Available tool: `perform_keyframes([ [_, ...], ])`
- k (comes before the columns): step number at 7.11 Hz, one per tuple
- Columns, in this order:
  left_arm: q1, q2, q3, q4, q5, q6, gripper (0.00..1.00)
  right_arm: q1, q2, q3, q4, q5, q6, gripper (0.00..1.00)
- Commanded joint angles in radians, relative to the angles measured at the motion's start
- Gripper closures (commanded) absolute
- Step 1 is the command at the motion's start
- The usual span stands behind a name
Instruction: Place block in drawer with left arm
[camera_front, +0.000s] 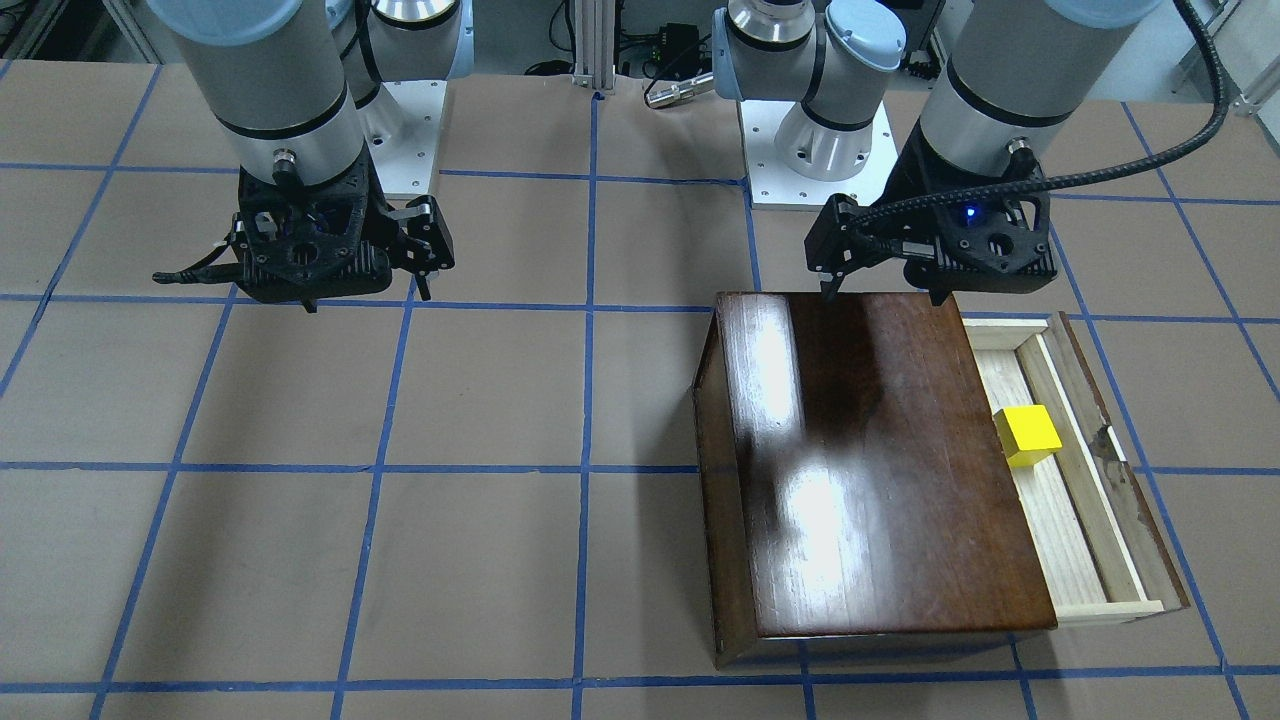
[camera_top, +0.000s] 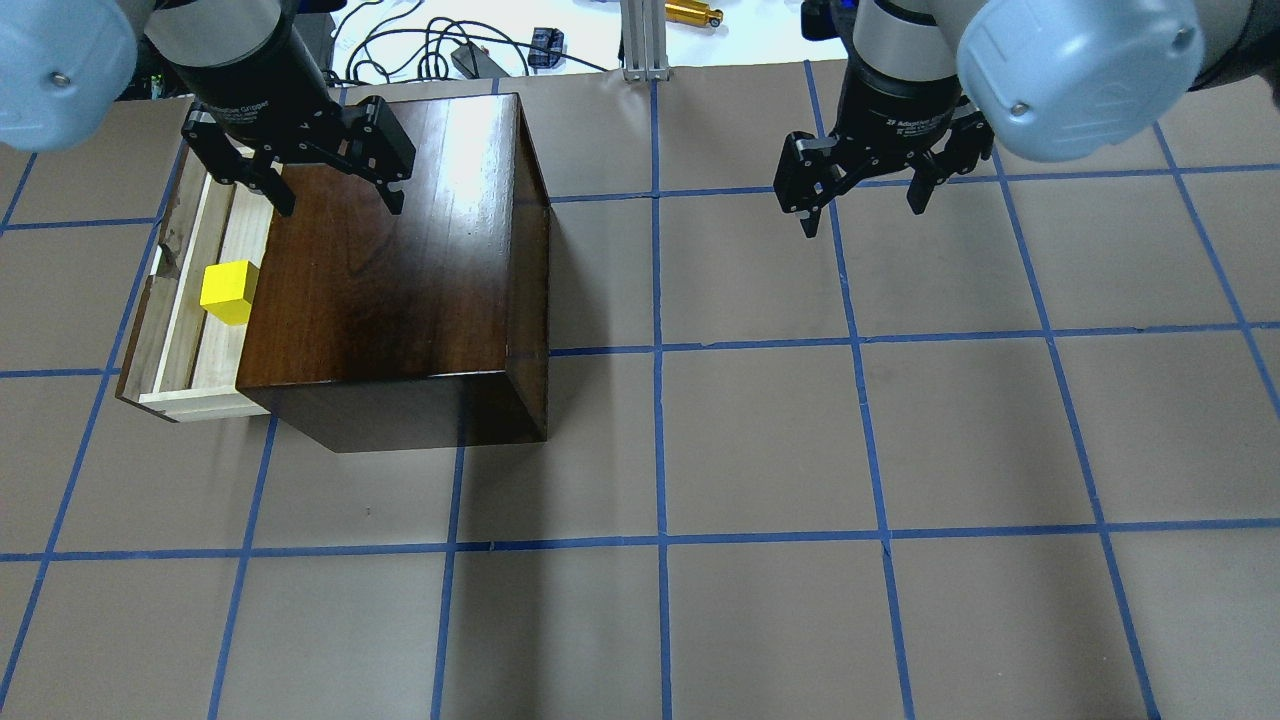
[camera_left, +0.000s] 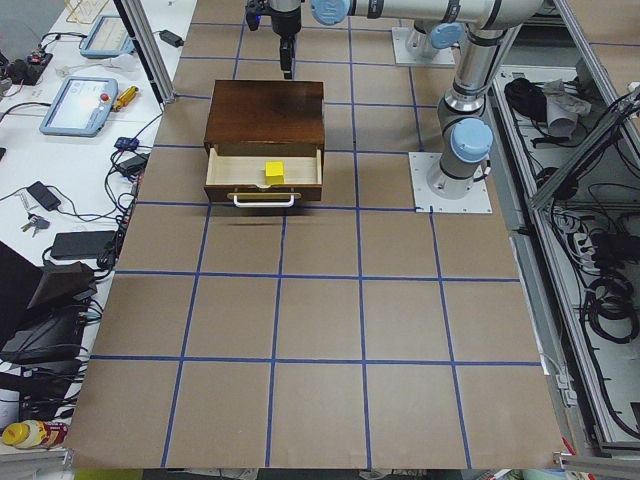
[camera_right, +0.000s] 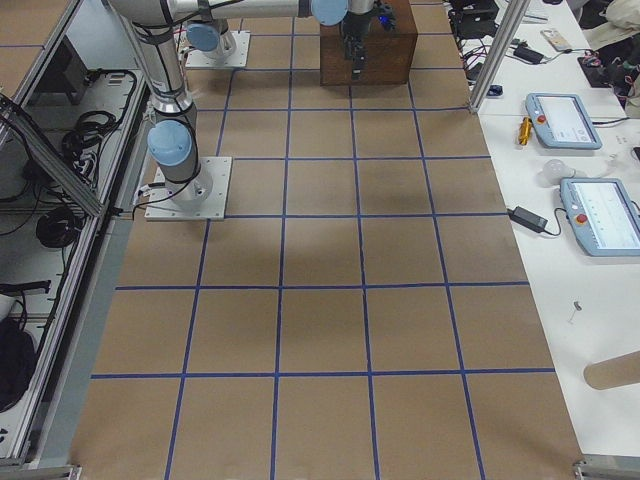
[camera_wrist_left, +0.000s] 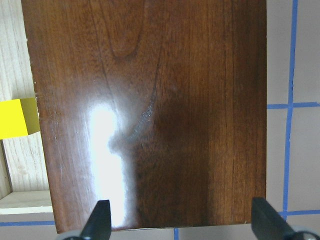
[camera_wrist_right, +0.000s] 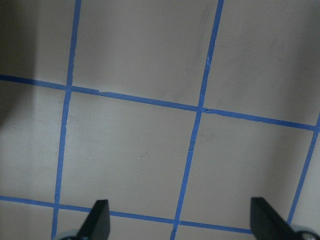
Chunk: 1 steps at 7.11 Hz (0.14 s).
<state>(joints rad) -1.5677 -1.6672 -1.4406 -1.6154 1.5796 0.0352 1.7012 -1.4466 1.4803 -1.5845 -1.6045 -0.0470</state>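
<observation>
The small yellow block lies in the open drawer of the glossy dark brown box; it also shows in the front view, the left side view and the left wrist view. My left gripper, with blue light and ribbed cable, hangs open and empty over the box's top near its robot-side edge. My right gripper hangs open and empty over bare table, far from the box.
The table is brown paper with a blue tape grid. The drawer's dark front panel sticks out past the box toward the table's left end. Cables and a brass part lie beyond the far edge.
</observation>
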Motion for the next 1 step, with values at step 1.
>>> perform_keyframes([
  [1, 0.0, 0.0, 0.0, 0.0, -0.001, 0.003, 0.0, 0.0, 0.0, 0.0, 0.0, 0.0, 0.001, 0.0],
])
